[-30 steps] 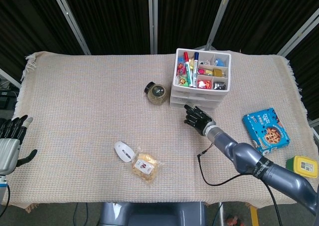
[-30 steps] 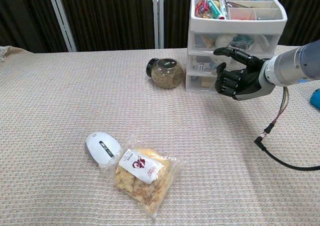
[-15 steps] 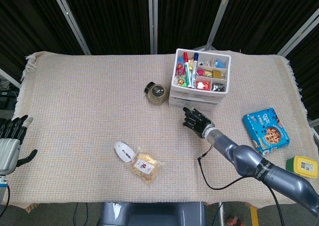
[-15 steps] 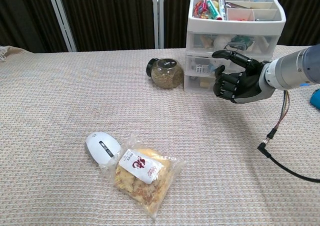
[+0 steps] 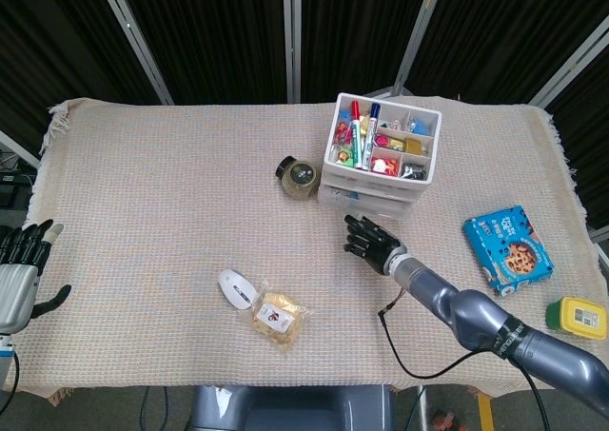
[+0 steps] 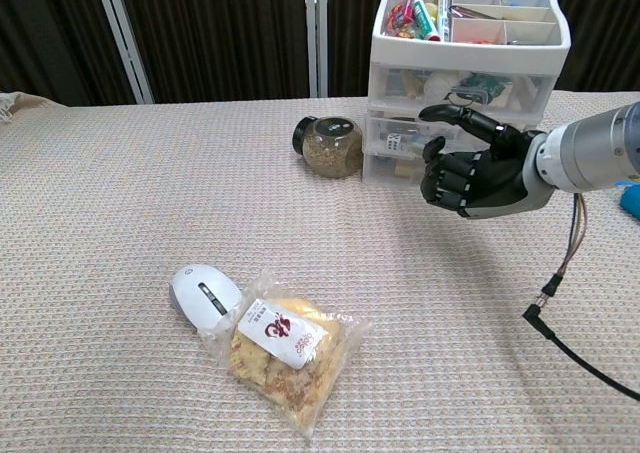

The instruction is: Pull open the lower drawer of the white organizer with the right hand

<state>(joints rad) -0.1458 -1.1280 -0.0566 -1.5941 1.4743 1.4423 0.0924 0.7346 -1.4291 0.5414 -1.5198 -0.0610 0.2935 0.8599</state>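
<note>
The right hand is held in front of the organizer near the tabletop's far edge, fingers curled on nothing, probably lined up for the lower drawer.

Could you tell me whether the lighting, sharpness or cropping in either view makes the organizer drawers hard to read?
Head view: even overhead light, sharp, soft shadows; the white organizer is seen from above, so its drawer fronts are foreshortened. Chest view: drawer fronts are lit and legible, but the right hand covers part of them, and the organizer top nearly meets the frame edge.
</note>
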